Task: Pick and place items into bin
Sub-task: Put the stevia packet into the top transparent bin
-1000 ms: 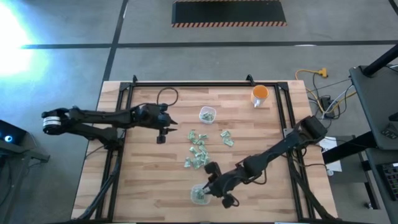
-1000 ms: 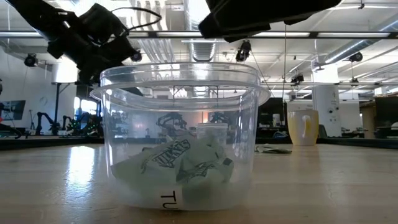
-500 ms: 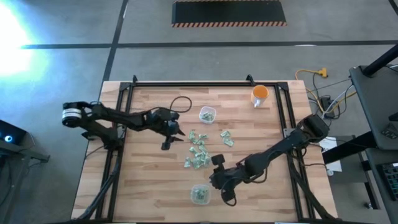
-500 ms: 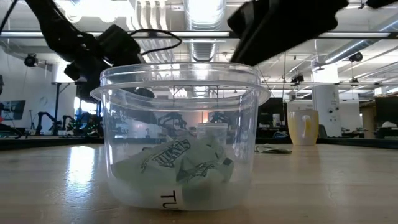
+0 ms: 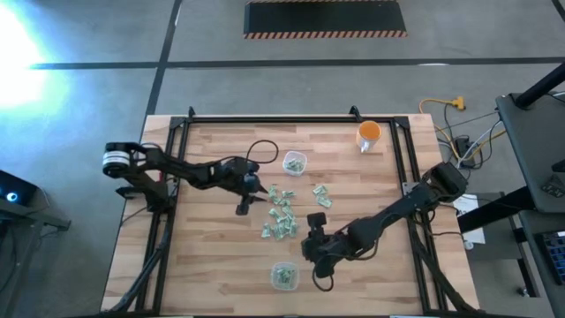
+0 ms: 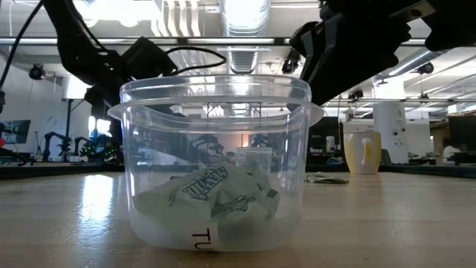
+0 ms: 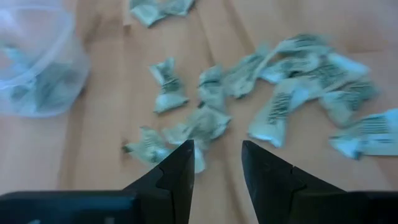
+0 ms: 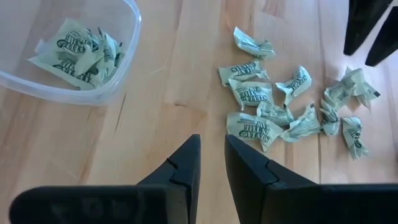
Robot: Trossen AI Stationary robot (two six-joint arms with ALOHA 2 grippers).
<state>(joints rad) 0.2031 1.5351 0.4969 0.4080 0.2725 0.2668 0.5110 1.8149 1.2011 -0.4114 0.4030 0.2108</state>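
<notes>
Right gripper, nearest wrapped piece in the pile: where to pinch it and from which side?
Judging by the right wrist view, pinch the nearest wrapped piece across its puffed middle, not the flared crinkly ends. It lies flat on the table at the pile's edge, with neighbours crowding its far side, so the right gripper, fingers slightly apart, should probably come straight down from above.

Grey concrete floor [image 5: 88,132] surrounds the wooden bench [image 5: 212,256]; a hazard-striped black mat [image 5: 325,18] lies at top centre. Ceiling strip lights [image 6: 245,11] and ducting span the workshop behind.
</notes>
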